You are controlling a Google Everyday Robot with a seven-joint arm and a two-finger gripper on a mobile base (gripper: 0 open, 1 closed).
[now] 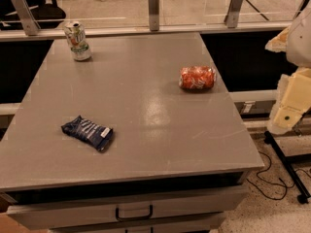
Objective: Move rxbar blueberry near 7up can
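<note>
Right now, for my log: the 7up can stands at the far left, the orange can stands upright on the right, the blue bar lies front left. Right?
No: the camera view shows the orange can lying on its side. The 7up can and rxbar blueberry are as you say. The pincer is beyond the table's right edge.

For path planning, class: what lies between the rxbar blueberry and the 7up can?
Camera view: only bare table separates rxbar blueberry and 7up can. The orange can lies away right; the gripper sits beyond the table's right edge.
</note>
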